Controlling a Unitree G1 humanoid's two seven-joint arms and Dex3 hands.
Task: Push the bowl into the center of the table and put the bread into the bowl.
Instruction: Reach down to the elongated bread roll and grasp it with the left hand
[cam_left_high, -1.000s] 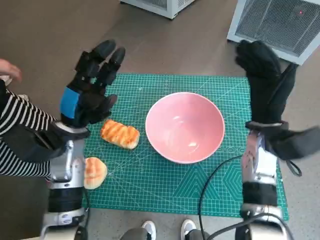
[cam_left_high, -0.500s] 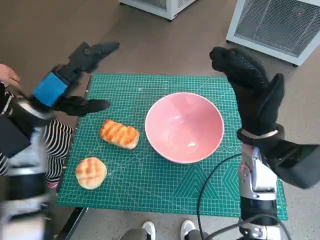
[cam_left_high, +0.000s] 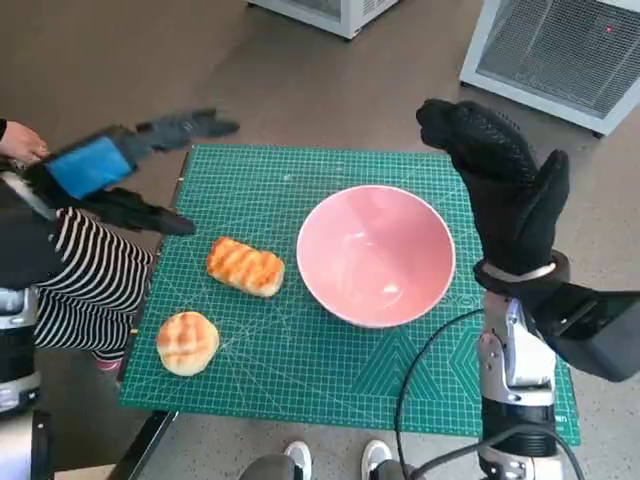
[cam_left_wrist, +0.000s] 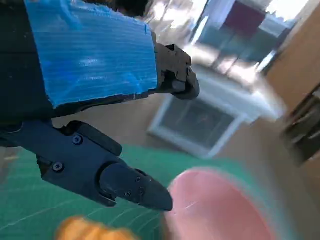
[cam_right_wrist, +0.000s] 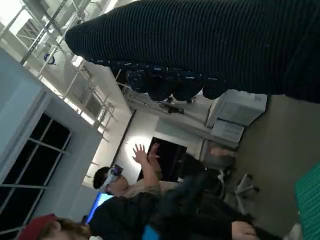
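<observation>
Left wrist view blurs the bowl; bread cut off.

**No readable text in any view**

The green cutting mat carries a printed grid, angled guide lines and small markings along its edges, but these are too small and blurred to make out as numbers or words. The blue tape on the left hand is plain. The white grilled units on the floor show no legible label, only a small red light.
</observation>
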